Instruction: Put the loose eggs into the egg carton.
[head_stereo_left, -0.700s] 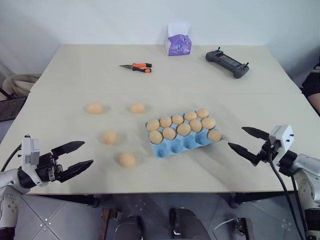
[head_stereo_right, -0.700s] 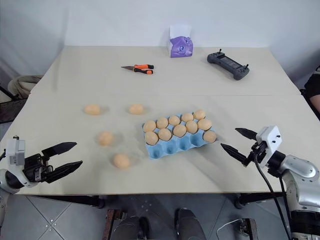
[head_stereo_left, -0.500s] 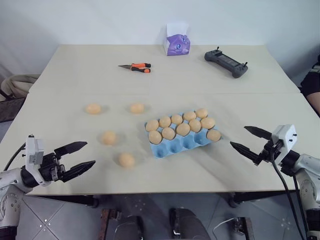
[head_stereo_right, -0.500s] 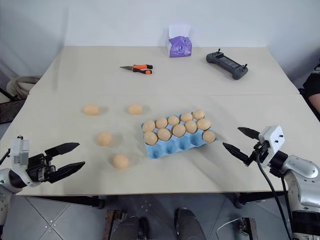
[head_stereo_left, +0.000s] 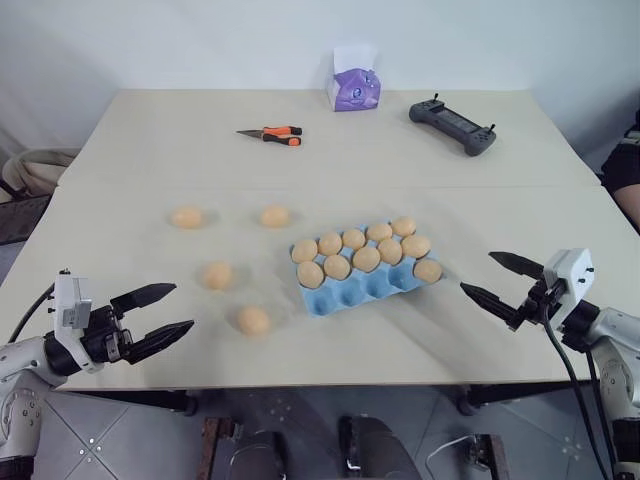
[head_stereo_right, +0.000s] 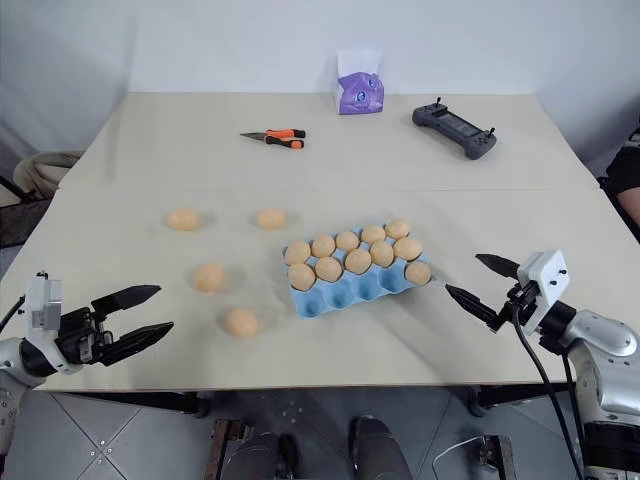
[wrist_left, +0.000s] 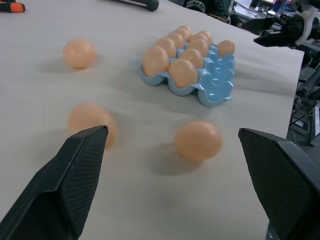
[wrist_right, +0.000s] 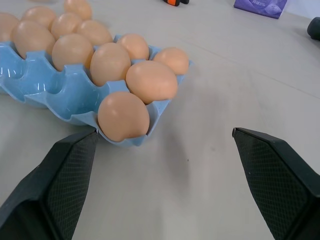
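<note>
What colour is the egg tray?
The moulded egg carton is light blue, clearest in the right wrist view.

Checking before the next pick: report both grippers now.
Left gripper: open, holding nothing.
Right gripper: open, holding nothing.

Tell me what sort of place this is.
Probably a robot test room, not a kitchen: a bare table against a blank wall holds a handheld controller, a tissue box and a blue egg carton.

- A tissue box, purple and white, stands at the table's far edge.
- A black controller lies far right.
- Orange-handled pliers lie far left of centre.
</note>
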